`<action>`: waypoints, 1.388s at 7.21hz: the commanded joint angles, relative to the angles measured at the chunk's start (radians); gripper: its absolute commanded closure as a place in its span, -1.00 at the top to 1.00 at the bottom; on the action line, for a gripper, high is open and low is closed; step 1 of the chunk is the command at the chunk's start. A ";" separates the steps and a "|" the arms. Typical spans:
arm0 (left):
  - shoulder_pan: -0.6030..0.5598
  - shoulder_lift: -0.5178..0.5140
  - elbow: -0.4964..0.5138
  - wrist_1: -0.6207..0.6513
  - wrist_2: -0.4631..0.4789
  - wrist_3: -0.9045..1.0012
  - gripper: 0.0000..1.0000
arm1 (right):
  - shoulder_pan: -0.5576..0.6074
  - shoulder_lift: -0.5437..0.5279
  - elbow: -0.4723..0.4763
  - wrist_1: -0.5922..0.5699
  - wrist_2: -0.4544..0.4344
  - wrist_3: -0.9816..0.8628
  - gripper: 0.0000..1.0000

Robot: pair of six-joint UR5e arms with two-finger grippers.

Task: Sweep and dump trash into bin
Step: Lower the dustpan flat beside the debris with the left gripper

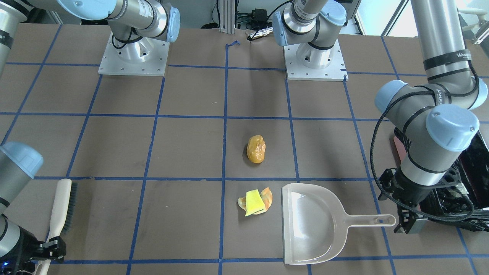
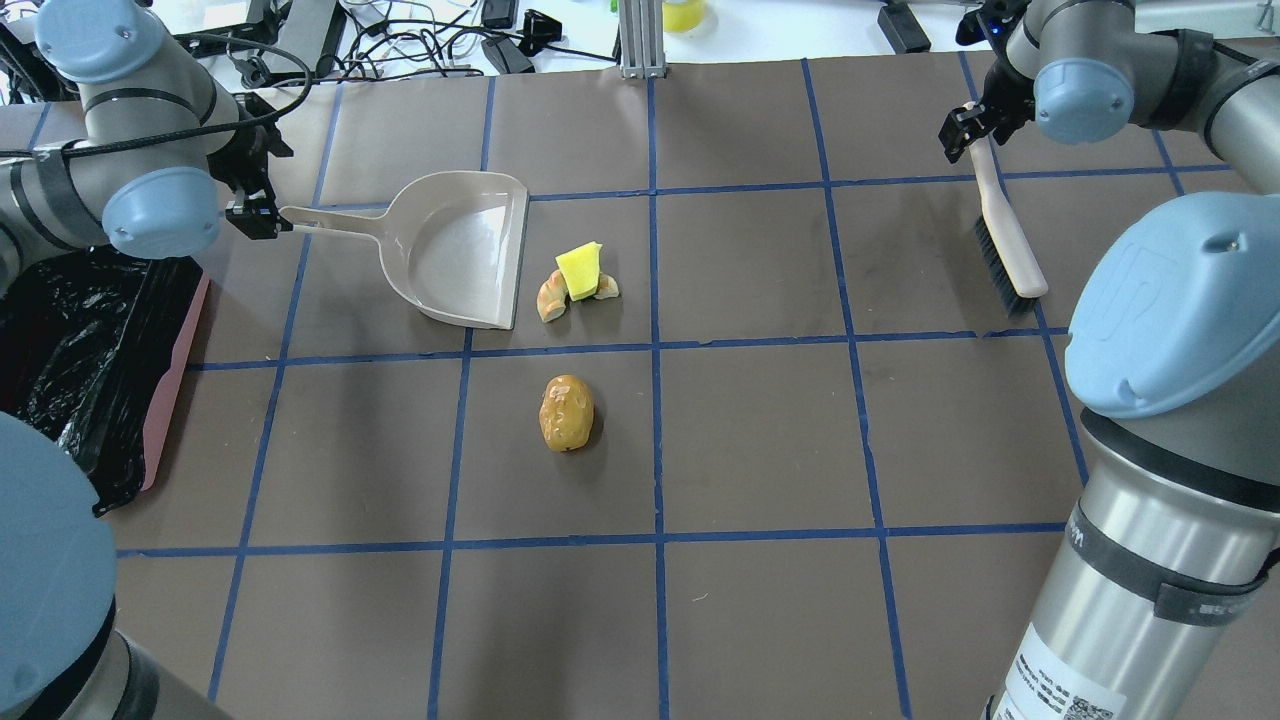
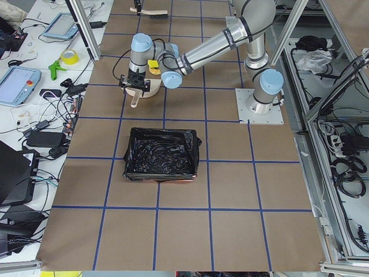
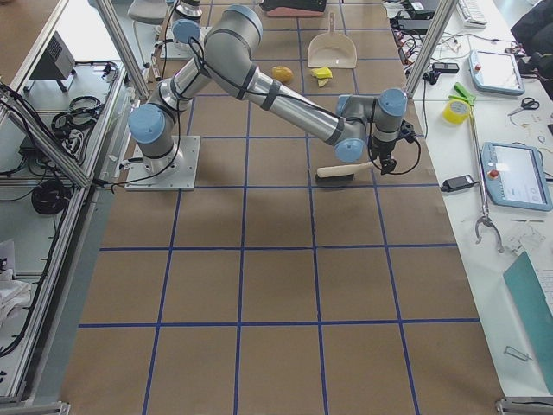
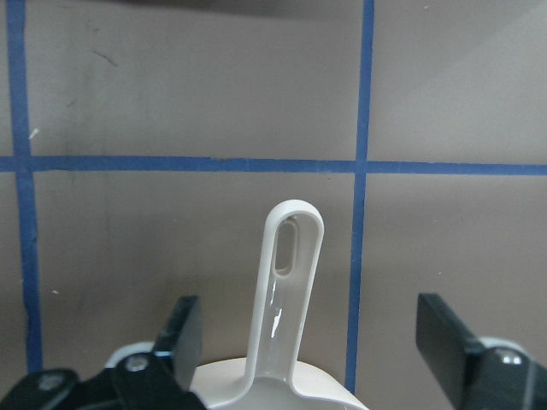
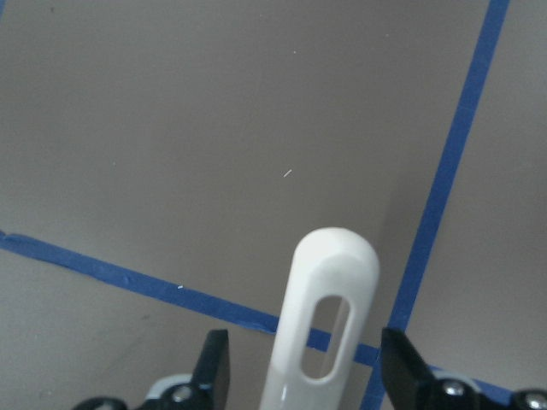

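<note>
Here, three trash scraps (image 2: 566, 412), one dustpan (image 2: 460, 250), one brush (image 2: 1005, 245), one bin (image 2: 172, 390), left tool (image 5: 312, 333) and right tool (image 6: 308, 367) apart.

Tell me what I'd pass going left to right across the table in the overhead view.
The bin → dustpan → yellow-green sponge → brush. The amber wad shares the sponge's column, so it is left out.
</note>
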 commanded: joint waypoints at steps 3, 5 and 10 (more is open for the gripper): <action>-0.044 -0.054 0.057 -0.119 0.036 -0.061 0.95 | -0.001 -0.002 0.003 0.001 0.009 0.000 -0.41; -0.044 -0.088 0.076 -0.126 0.038 -0.061 0.93 | -0.001 -0.008 0.000 0.005 0.006 0.003 -0.84; -0.042 -0.131 0.080 -0.124 0.057 -0.070 -0.70 | -0.001 -0.022 0.014 -0.001 0.048 0.020 -0.86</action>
